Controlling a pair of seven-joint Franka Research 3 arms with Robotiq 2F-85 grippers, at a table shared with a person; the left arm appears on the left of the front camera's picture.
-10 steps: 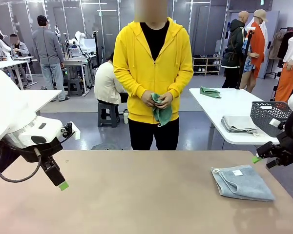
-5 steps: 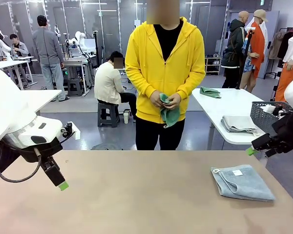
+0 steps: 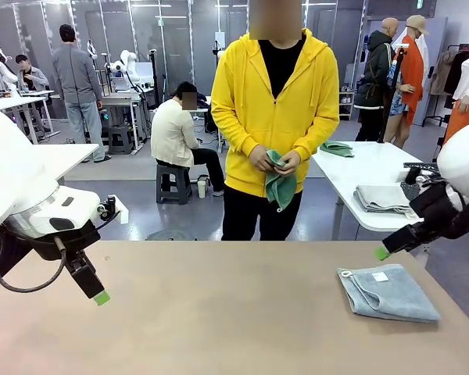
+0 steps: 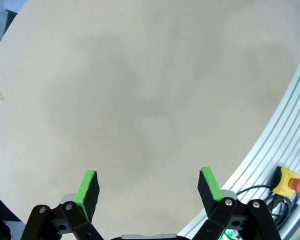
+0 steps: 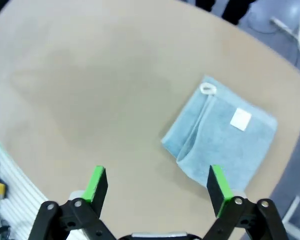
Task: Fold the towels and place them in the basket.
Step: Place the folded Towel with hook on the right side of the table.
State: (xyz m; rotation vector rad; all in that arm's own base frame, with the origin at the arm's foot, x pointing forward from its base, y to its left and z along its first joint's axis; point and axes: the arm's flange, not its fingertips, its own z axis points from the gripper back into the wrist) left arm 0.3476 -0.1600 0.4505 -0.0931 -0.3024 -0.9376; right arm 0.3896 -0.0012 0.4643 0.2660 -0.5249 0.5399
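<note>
A folded grey-blue towel (image 3: 387, 291) with a white label and corner loop lies flat on the table's right side. My right gripper (image 3: 384, 250) hangs open well above the table, holding nothing. In the right wrist view the towel (image 5: 225, 140) lies ahead of my open right gripper (image 5: 157, 185), toward the right finger. My left gripper (image 3: 100, 297) hovers open over bare table at the left, empty as well (image 4: 147, 187). A person in a yellow hoodie stands at the far side, holding a sea-green towel (image 3: 280, 183) in both hands. The basket (image 3: 408, 189) is mostly hidden behind my right arm.
A white side table (image 3: 352, 176) stands behind on the right with a folded grey towel (image 3: 381, 198) and a green towel (image 3: 336, 147) on it. A yellow emergency-stop box (image 4: 289, 182) sits beyond the table's rail edge near my left gripper.
My right gripper has drifted left and slightly up, toward the grey-blue towel. The person has stepped to the right, still holding the green towel. The left arm is unmoved.
</note>
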